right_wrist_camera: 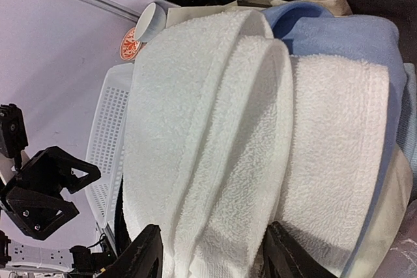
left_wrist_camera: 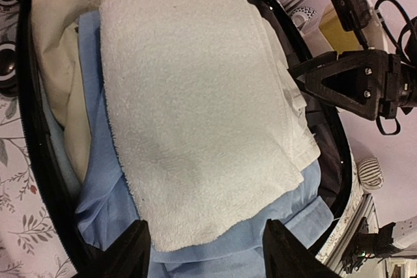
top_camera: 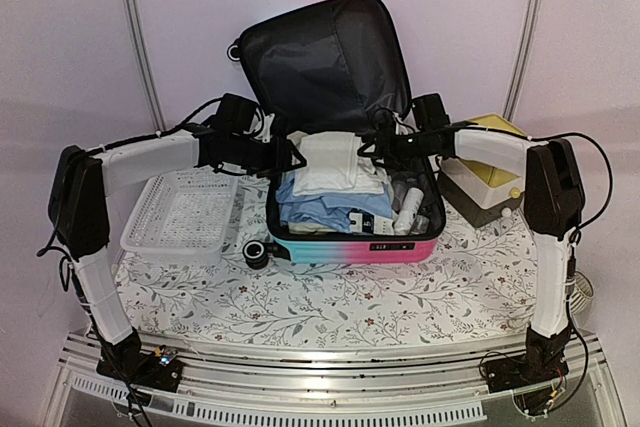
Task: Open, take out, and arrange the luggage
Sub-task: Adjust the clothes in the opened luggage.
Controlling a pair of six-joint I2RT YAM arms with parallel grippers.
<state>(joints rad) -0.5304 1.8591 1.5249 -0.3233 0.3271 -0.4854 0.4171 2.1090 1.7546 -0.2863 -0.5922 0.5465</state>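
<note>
Over the packed half of the luggage (top_camera: 350,247), the left gripper (top_camera: 288,159) and right gripper (top_camera: 368,147) are held with fingers spread, unclenched, at opposite sides of a folded white towel (top_camera: 330,165). Blue clothing (top_camera: 325,209) is seen beneath it. The luggage is laid open mid-surface (top_camera: 300,307), its lid raised toward the far edge. It is flanked by a white basket (top_camera: 180,212) at the left edge and a yellow-topped box (top_camera: 490,177) at the right.

Cannot judge the right gripper's (right_wrist_camera: 212,255) hold on the white towel (right_wrist_camera: 215,135). Cannot see under the towel and blue cloth (right_wrist_camera: 352,37). Cannot make out the small dark panel (top_camera: 384,245) on the suitcase (top_camera: 320,250) front.
</note>
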